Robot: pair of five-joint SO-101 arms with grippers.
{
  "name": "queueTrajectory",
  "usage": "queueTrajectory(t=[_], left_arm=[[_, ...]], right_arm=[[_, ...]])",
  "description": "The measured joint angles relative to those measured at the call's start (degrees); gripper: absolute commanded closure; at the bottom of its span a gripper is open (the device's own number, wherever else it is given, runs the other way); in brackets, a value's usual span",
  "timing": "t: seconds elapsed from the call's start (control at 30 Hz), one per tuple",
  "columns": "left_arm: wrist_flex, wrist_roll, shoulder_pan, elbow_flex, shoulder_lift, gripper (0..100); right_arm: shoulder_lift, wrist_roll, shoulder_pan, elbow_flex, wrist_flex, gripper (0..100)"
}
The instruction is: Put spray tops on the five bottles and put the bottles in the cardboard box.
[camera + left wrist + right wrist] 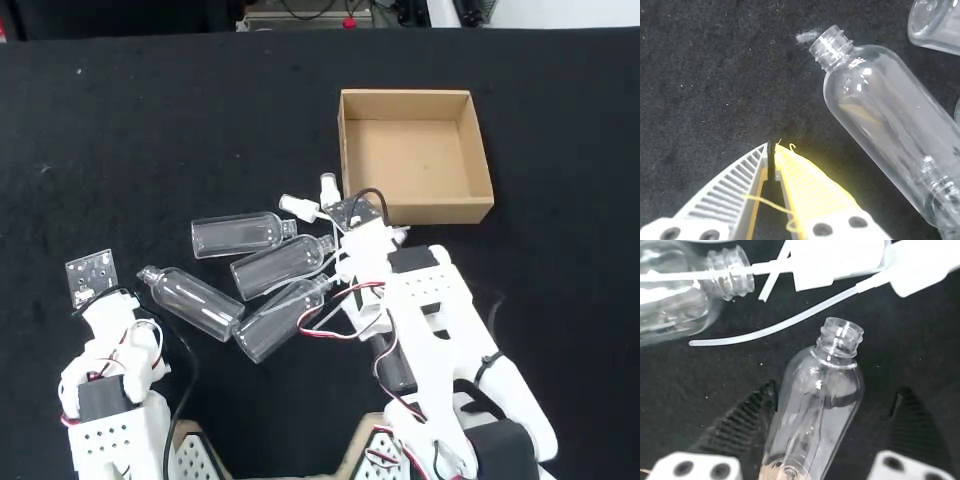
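Clear bottles (240,235) and white tops (298,207) are seen on a black table (150,120); the box (440,212) at one o'clock is brown.

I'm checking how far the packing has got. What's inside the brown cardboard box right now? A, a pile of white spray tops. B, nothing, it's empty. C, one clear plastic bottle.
B: the floor of the brown cardboard box is bare, and the clear plastic bottles lie outside it on the black table.
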Motion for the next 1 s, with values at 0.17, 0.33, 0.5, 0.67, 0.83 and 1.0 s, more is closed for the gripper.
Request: queueTrajectory(t=[0.17,0.33,0.5,0.67,0.83,1.0], left_arm=[[0.0,0.0,0.0,0.0,0.0,97],[0.0,0.0,0.0,0.0,0.0,97],[0.0,0.0,0.0,0.0,0.0,97],[0.0,0.0,0.0,0.0,0.0,97],[0.0,0.0,0.0,0.0,0.0,97],[0.0,0.0,0.0,0.0,0.0,97]], right_arm=[[0.0,-2.2,0.0,0.0,-0.1,70.3],[0.0,-8.8,0.0,0.2,-0.7,68.8],[0.0,-9.3,0.0,1.3,-1.1,79.4],[0.0,-4.5,1.1,3.8,-3.6,91.7],[-0.8,1.6,10.8,-2.5,0.7,89.5],[-4.6,11.3,25.1,-18.1,10.7,88.9]])
